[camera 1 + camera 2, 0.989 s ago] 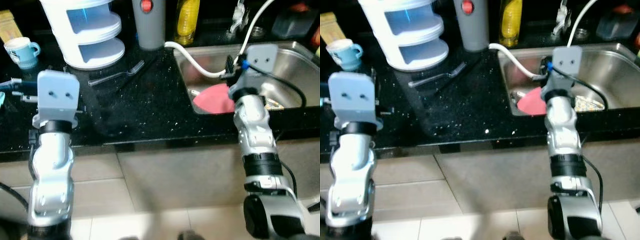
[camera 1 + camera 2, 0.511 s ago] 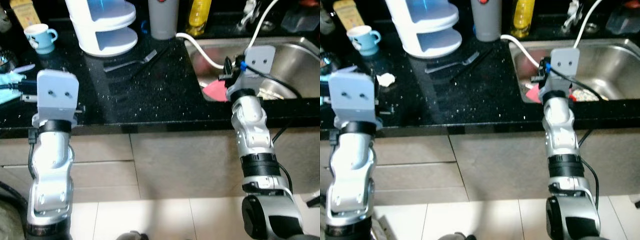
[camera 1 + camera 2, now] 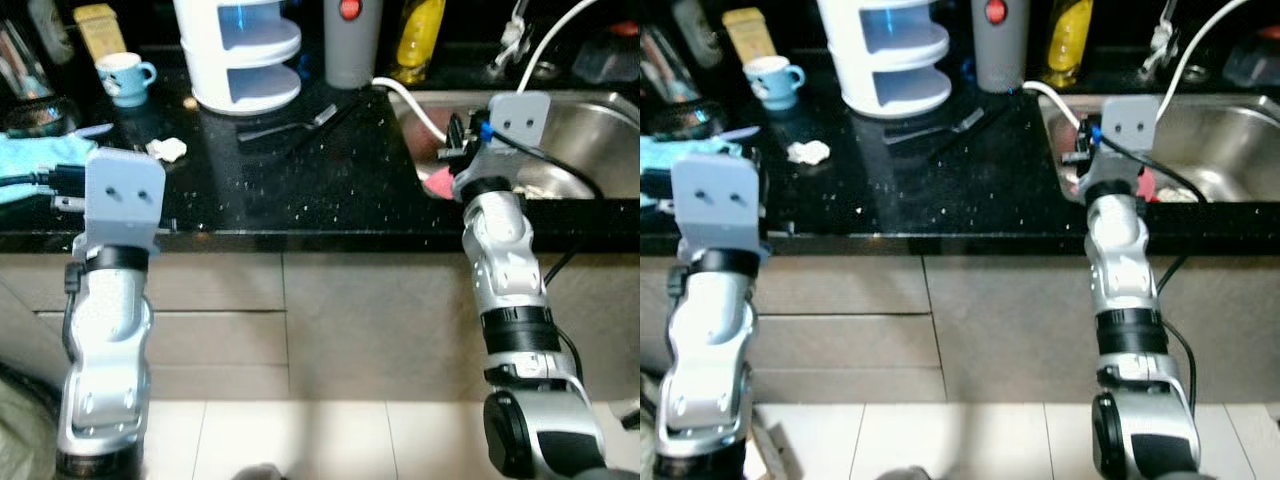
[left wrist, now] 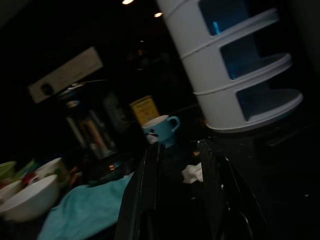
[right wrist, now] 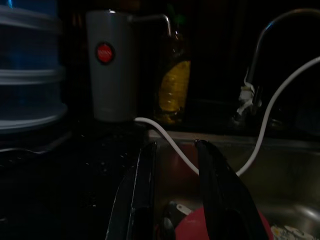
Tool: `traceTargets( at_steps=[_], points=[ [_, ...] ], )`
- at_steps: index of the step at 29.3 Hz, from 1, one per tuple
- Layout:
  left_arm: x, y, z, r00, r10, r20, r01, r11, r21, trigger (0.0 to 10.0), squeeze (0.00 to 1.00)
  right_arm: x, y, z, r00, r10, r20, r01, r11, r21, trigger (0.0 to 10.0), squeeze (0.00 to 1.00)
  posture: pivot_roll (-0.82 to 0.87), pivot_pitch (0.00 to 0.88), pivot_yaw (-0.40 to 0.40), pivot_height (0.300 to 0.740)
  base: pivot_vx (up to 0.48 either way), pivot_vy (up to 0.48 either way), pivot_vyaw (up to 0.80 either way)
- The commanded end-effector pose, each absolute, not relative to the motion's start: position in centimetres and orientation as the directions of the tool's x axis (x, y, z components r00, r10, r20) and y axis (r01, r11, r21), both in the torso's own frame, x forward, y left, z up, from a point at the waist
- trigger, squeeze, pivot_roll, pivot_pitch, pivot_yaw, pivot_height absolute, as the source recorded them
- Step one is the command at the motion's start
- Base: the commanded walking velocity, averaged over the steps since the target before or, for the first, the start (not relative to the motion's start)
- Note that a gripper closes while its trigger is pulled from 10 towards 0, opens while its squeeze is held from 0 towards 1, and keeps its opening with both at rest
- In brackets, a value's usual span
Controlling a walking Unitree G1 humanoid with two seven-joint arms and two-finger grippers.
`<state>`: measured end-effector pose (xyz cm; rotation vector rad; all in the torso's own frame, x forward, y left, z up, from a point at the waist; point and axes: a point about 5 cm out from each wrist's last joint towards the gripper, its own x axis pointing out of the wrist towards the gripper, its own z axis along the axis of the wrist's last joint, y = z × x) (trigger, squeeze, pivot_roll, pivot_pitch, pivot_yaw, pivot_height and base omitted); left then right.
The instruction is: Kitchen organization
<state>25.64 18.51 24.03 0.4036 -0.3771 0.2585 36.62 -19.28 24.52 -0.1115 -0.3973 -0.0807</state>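
Note:
A black stone counter [image 3: 300, 195] carries a white tiered stand [image 3: 245, 50], a blue-and-white cup [image 3: 125, 77], a fork [image 3: 290, 125] and a crumpled white scrap [image 3: 167, 149]. My left gripper [image 4: 179, 145] hovers open over the counter's left part, aimed at the scrap [image 4: 192, 172] and the cup [image 4: 160, 129], with nothing between its fingers. My right gripper [image 5: 176, 145] is open at the near left rim of the steel sink [image 3: 590, 130], above a pink plate [image 5: 225, 225] lying in it. Both arms are raised in front of the counter edge.
A grey dispenser [image 3: 350, 40] with a red button and a yellow bottle [image 3: 420, 40] stand at the back. A white hose [image 3: 415, 100] runs into the sink. A teal cloth [image 3: 40, 160] and a white bowl [image 4: 25, 202] lie at the left. Beige drawers [image 3: 220, 320] sit below.
The whole picture has shifted: the camera has pulled back and turned left, bringing the cabinet fronts, scrap and teal cloth into view. Both arms hold the same pose.

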Motion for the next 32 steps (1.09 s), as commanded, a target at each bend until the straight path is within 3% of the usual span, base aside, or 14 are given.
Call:
traceTargets(
  at_steps=[1,10,14,15,17,19,21,25,27,32],
  points=[
    [25.8,18.4,23.3,0.915,0.167,0.367,-0.296,0.897,0.328,10.0,0.00,36.7,-19.3,24.3,0.922,-0.055,0.382,0.094,0.992,-0.084,10.0,0.00,0.15,0.000,0.035,0.740,0.000,0.000,0.00],
    [25.5,18.3,22.3,0.930,0.167,0.329,-0.279,0.901,0.333,10.0,0.00,36.7,-19.3,24.1,0.925,-0.056,0.375,0.096,0.992,-0.087,10.0,0.00,0.15,0.000,0.036,0.740,0.000,0.000,0.00],
    [24.9,19.6,21.2,0.916,0.274,0.291,-0.371,0.855,0.361,10.0,0.00,36.7,-20.8,22.9,0.935,-0.109,0.338,0.158,0.980,-0.121,10.0,0.00,0.15,0.000,0.036,0.740,0.000,0.000,0.00],
    [24.7,20.7,20.6,0.898,0.360,0.254,-0.432,0.832,0.349,10.0,0.00,36.7,-22.1,21.9,0.938,-0.165,0.304,0.216,0.966,-0.140,10.0,0.00,0.15,0.000,0.036,0.740,0.000,0.000,0.00],
    [24.7,20.7,20.6,0.898,0.360,0.254,-0.432,0.832,0.349,10.0,0.00,36.7,-22.1,21.9,0.938,-0.165,0.304,0.216,0.966,-0.140,10.0,0.00,0.15,0.000,0.036,0.740,0.000,0.000,0.00],
    [24.1,22.7,18.8,0.848,0.512,0.137,-0.527,0.792,0.307,10.0,0.00,36.2,-25.4,19.4,0.922,-0.324,0.209,0.361,0.917,-0.172,10.0,0.00,0.15,0.000,0.032,0.740,0.000,0.000,0.00],
    [23.6,23.6,16.2,0.822,0.569,-0.018,-0.544,0.795,0.269,10.0,0.00,33.5,-30.8,16.2,0.808,-0.577,0.115,0.587,0.776,-0.230,10.0,0.00,0.14,0.001,0.034,0.740,0.000,0.000,0.00],
    [23.5,23.6,15.8,0.824,0.566,-0.035,-0.537,0.799,0.272,10.0,0.00,32.9,-31.7,15.8,0.783,-0.612,0.110,0.618,0.747,-0.248,10.0,0.00,0.14,0.001,0.034,0.740,0.000,0.000,0.00],
    [23.7,23.2,14.4,0.831,0.547,-0.098,-0.500,0.813,0.297,10.0,0.00,30.2,-35.0,14.2,0.698,-0.712,0.072,0.700,0.657,-0.281,10.0,0.00,0.11,0.007,0.055,0.740,0.000,0.000,0.00],
    [23.8,23.0,12.6,0.823,0.535,-0.191,-0.470,0.830,0.300,10.0,0.00,26.5,-38.8,12.7,0.579,-0.813,0.063,0.778,0.527,-0.342,10.0,0.00,0.10,0.012,0.070,0.740,0.000,0.000,0.00]
  ],
)
